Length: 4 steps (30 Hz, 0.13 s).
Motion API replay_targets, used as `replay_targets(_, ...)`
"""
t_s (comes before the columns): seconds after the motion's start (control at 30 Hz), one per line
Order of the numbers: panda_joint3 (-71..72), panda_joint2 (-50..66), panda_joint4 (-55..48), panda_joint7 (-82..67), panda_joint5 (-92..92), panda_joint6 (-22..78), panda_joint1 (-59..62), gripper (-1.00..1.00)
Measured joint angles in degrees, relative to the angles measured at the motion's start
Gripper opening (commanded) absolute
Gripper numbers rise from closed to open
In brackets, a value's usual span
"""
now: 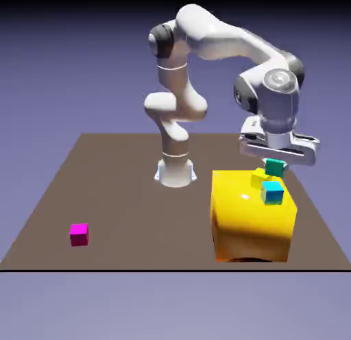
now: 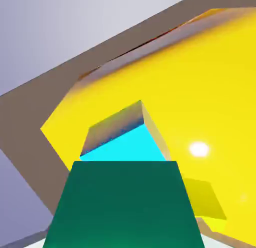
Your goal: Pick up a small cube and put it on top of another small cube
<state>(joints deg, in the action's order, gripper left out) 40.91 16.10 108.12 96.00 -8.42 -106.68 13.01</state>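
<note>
My gripper (image 1: 275, 166) hangs above the big yellow block (image 1: 250, 219) and is shut on the small teal-green cube (image 1: 275, 167). In the hand view that small cube (image 2: 122, 204) fills the bottom middle and hides both fingertips. The other small cube (image 1: 272, 192), bright cyan-blue, rests on the yellow block's top, just below the held cube. From the hand, the cyan-blue cube (image 2: 127, 142) shows right beyond the teal one's far edge, with no gap showing between them.
A magenta cube (image 1: 79, 234) lies on the brown table (image 1: 110, 188) at the exterior view's left front. A small yellow cube (image 1: 259, 177) sits on the yellow block beside the cyan-blue cube.
</note>
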Motion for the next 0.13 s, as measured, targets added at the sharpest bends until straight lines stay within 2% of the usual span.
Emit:
replay_targets(0.03, 0.0, 0.1, 0.6, 0.0, 0.0, -0.7, -0.1, 1.00)
replay_targets(0.13, 0.0, -0.2, -1.5, 0.1, 0.1, 1.7, 0.1, 1.00)
